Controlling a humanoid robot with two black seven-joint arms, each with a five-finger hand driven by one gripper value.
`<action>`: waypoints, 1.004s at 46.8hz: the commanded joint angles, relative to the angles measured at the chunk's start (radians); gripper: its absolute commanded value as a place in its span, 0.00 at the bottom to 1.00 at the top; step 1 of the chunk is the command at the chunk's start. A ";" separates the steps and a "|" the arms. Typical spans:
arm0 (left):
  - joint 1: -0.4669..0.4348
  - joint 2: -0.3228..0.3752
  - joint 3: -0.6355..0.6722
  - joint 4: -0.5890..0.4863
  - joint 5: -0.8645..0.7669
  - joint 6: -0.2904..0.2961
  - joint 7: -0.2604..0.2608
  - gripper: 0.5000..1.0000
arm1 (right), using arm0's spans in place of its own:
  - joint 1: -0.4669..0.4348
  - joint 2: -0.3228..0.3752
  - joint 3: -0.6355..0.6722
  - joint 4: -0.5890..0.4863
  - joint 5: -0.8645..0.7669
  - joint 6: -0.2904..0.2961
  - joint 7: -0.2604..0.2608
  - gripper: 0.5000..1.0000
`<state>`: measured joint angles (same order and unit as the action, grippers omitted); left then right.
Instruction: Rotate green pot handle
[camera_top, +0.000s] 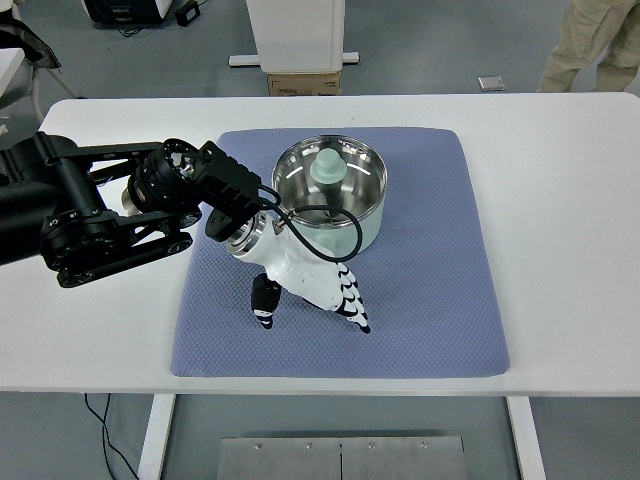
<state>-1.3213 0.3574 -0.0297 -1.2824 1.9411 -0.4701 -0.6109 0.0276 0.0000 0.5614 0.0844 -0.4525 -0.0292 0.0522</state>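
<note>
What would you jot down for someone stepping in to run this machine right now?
Left robot hand: open, fingers spread and pointing down toward the blue mat, holding nothing. It sits just in front of the pot, on its near-left side.
Right robot hand: not in view.
Pot: upright on the far middle of the mat, with a pale green knobbed piece inside it. No side handle is visible from this angle.
Done: the hand is brought close to the pot.
Left: take hold of the pot and turn it; nothing is gripped yet.
A person stands beyond the table's far right corner.
</note>
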 joint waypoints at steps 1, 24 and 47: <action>-0.006 -0.002 -0.001 0.000 0.006 -0.001 0.000 1.00 | 0.000 0.000 0.000 0.000 0.000 0.000 0.000 1.00; -0.045 0.031 0.005 -0.005 0.018 -0.033 0.000 1.00 | 0.000 0.000 0.000 0.000 0.000 0.000 0.000 1.00; -0.084 0.067 0.036 -0.023 0.019 -0.033 0.000 1.00 | 0.000 0.000 0.000 0.000 0.000 0.000 0.000 1.00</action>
<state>-1.4015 0.4157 0.0060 -1.3038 1.9605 -0.5035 -0.6107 0.0276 0.0000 0.5614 0.0844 -0.4525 -0.0292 0.0522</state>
